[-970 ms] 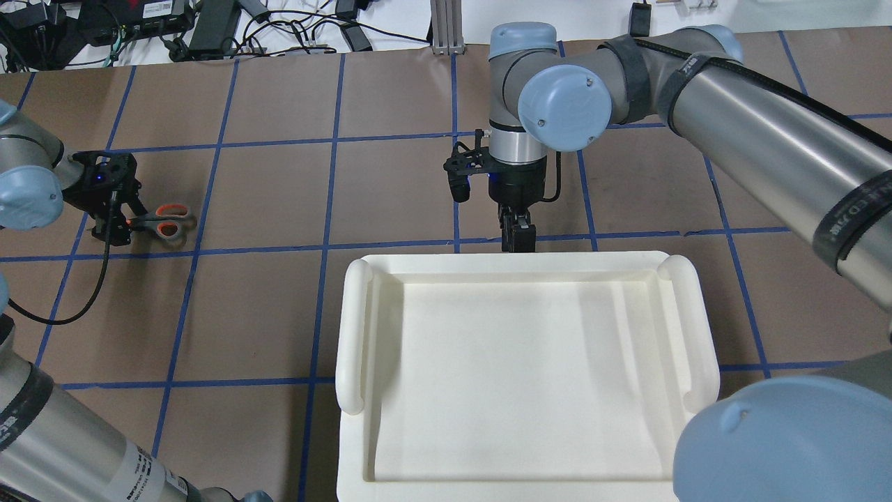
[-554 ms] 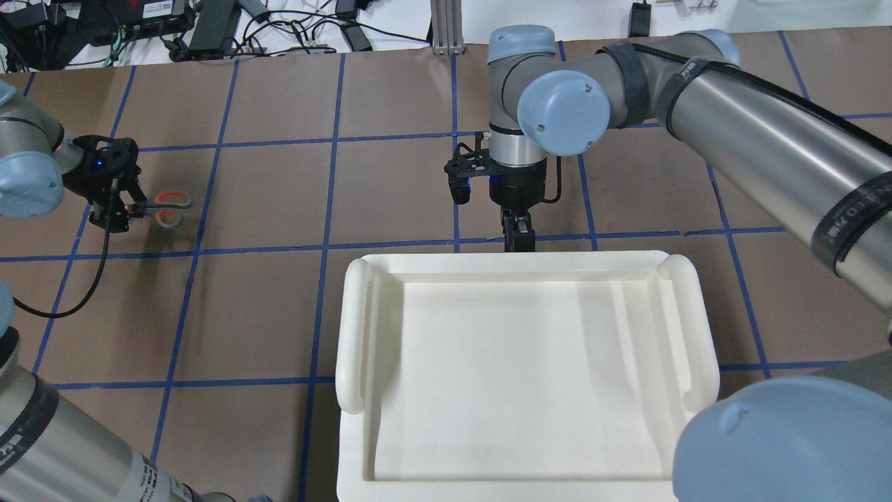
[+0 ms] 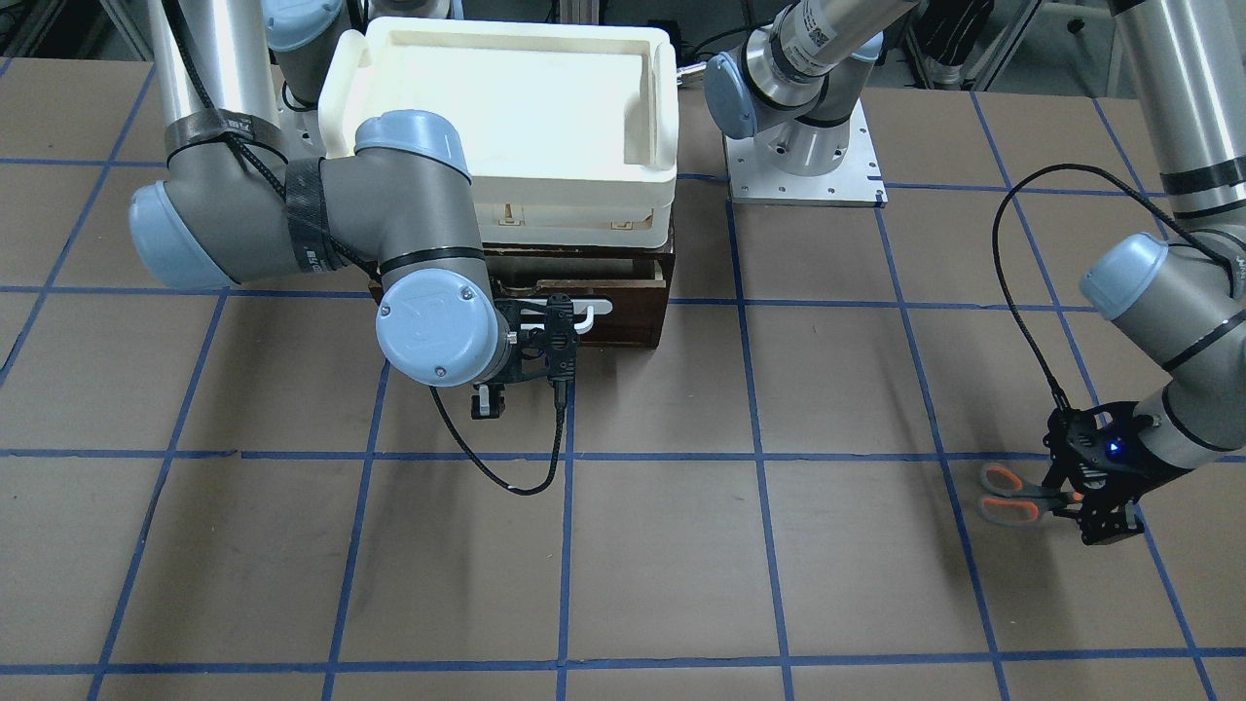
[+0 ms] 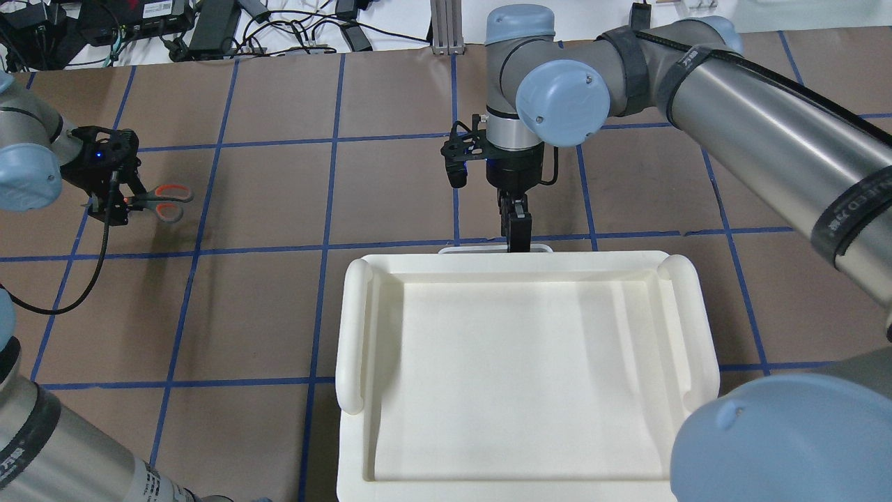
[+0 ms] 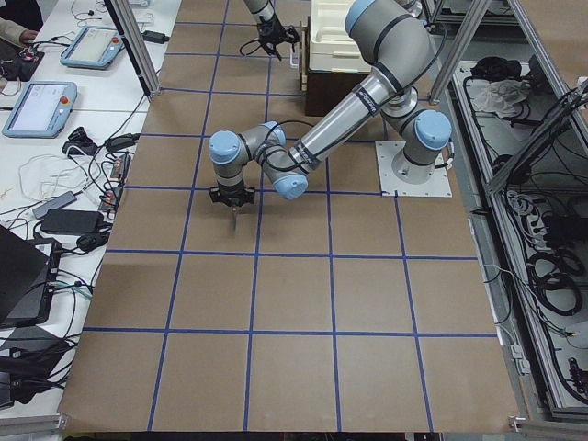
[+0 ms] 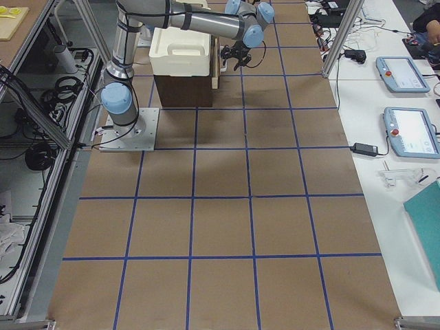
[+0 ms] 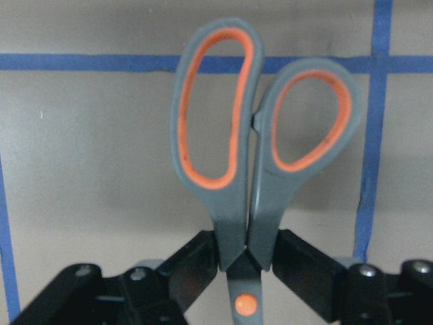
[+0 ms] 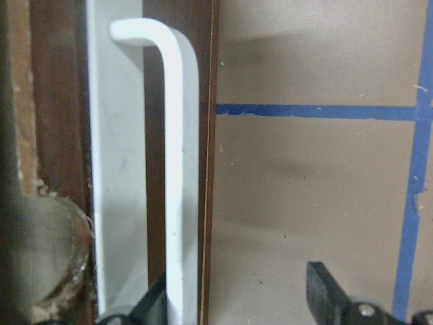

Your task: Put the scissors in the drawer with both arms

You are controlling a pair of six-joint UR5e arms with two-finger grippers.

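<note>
My left gripper (image 4: 115, 202) is shut on the scissors (image 4: 166, 203) at the pivot, and the grey handles with orange loops stick out. The left wrist view shows the scissors (image 7: 247, 156) clamped between both pads, above the brown table. They also show in the front view (image 3: 1007, 495). My right gripper (image 4: 517, 233) is at the front of the dark brown drawer (image 3: 633, 326). In the right wrist view the white bar handle (image 8: 183, 169) stands between the spread fingers, close against one finger (image 8: 154, 305). The jaws are open.
A cream plastic tray (image 4: 352, 328) sits on top of the drawer cabinet and hides the drawer from above; only the white handle (image 4: 488, 247) peeks past its far rim. Blue tape lines grid the brown table. Cables and power bricks lie beyond the far edge.
The right gripper moved away from the robot, and the white handle now shows past the tray's rim. The left gripper shifted slightly farther away, still holding the scissors.
</note>
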